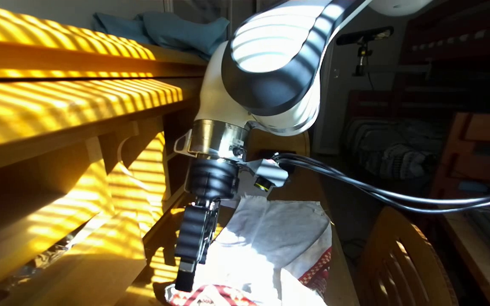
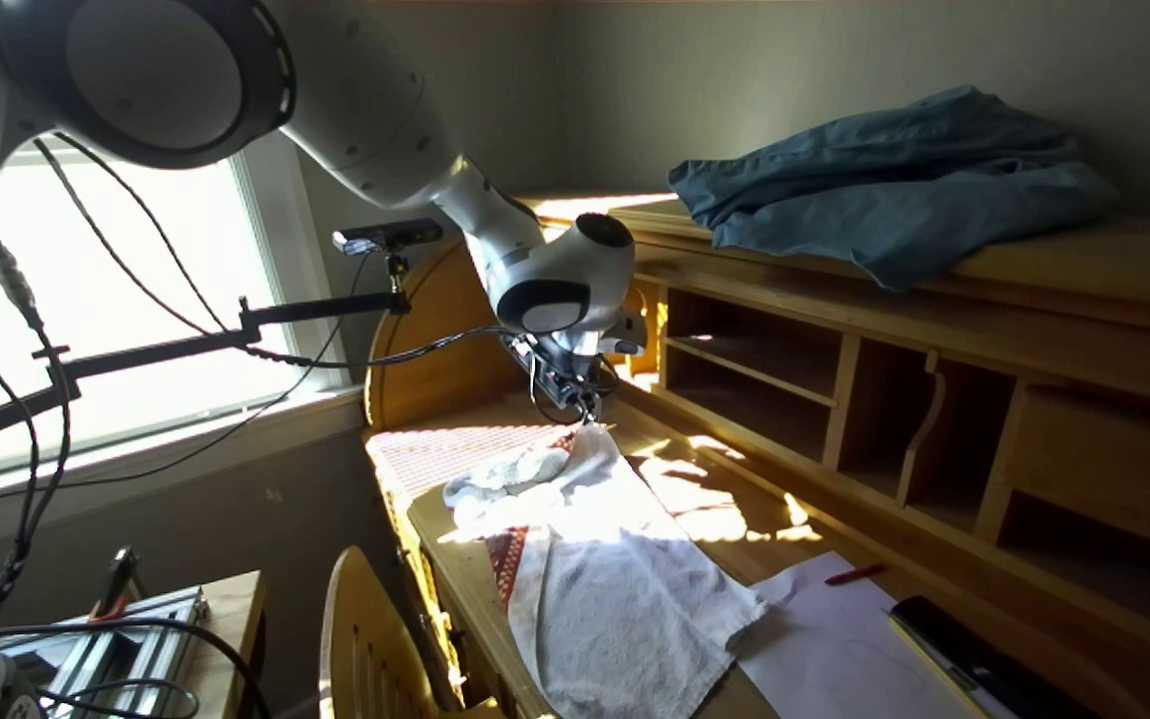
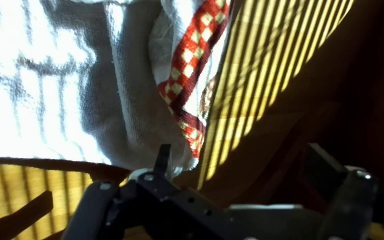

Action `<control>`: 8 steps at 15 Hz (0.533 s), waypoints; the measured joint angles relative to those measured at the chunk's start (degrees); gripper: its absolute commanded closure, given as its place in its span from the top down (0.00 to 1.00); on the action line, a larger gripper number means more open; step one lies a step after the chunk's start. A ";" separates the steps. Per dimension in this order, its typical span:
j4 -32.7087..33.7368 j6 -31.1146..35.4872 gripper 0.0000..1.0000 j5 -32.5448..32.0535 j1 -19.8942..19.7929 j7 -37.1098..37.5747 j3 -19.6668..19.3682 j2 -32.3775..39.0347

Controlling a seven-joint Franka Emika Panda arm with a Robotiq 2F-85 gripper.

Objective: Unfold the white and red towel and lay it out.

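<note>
In exterior view, white and red towel (image 2: 615,609) lay rumpled, partly folded on desk (image 2: 775,559), white paper (image 2: 835,649) at near right. At towel's far end, gripper (image 3: 238,146) had fingers wide apart, one just beside corner; touch unclear.

White and red towel (image 1: 266,250) cut off by the lower edge in an exterior view, weave lost in glare, white paper (image 2: 835,639) partly covered by its corner in an exterior view, gripper (image 2: 589,412) fingertips too small to make out there
</note>
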 measured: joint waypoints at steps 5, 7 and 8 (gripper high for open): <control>0.02 -8.50 0.66 -4.56 1.75 2.19 -3.02 0.11; 0.08 -11.30 0.50 -5.90 2.58 2.47 -3.79 0.24; 0.12 -12.37 0.42 -6.29 2.98 2.50 -3.96 0.39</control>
